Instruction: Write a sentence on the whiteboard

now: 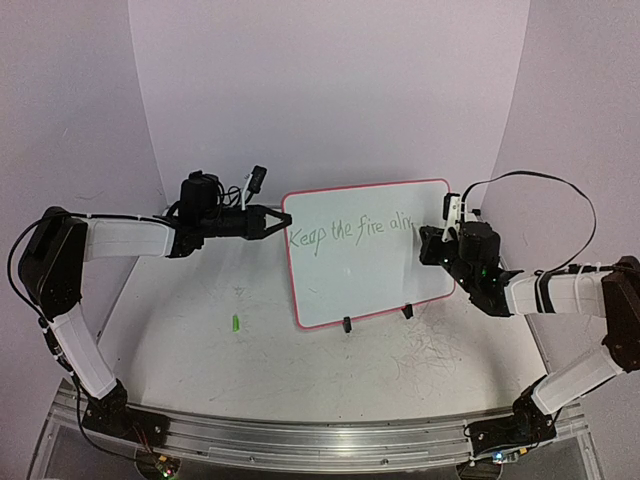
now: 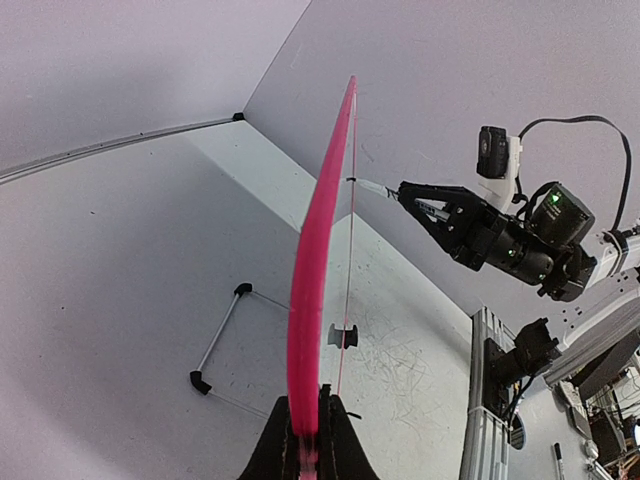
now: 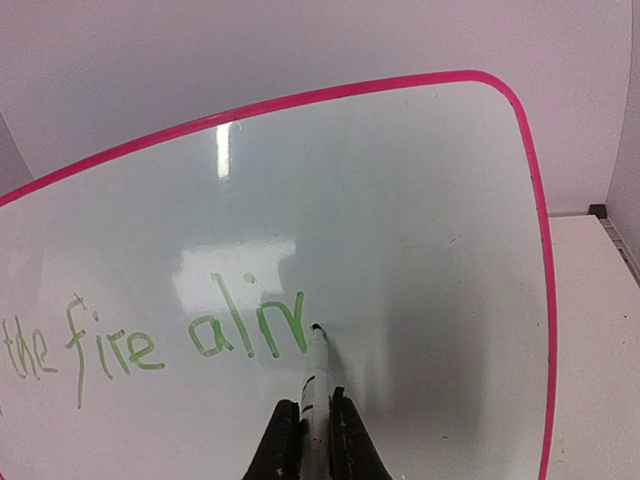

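Pale lilac walls curve behind a scuffed white surface. Near its centre the whiteboard, pink-rimmed, stands tilted on black clip feet. From 9 o'clock the left arm stretches level, its left claw clenched on the board's left edge. From 3 o'clock the right arm bends at the elbow, its right claw grasping a marker, tip touching the board. Green handwriting, the sentence, reads "Keep the fire aliv".
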You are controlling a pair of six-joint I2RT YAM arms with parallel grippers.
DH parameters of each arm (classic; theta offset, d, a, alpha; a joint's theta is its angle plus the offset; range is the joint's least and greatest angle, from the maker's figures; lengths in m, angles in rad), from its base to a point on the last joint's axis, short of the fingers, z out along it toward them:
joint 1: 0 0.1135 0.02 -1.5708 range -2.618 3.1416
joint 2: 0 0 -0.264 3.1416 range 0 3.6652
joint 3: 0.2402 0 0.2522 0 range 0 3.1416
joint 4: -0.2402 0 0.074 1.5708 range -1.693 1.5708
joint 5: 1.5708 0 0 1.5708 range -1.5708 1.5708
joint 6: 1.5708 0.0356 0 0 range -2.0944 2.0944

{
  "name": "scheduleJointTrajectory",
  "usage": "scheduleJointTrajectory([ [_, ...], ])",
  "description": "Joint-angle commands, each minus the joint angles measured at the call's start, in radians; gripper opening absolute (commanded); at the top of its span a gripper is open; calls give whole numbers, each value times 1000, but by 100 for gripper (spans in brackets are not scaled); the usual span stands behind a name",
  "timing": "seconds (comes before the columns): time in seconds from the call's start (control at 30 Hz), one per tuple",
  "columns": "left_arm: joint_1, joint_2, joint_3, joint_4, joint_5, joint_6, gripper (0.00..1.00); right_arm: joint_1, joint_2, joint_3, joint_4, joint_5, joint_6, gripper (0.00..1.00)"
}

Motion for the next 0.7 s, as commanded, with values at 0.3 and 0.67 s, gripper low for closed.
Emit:
scheduleJointTrajectory([
  [0.3, -20, -38, 42, -23, 4, 69, 0, -21, 19, 1, 20, 11, 19, 0],
  [0.67, -22, -38, 42, -23, 4, 71, 0, -36, 18, 8, 40, 7, 9, 0],
])
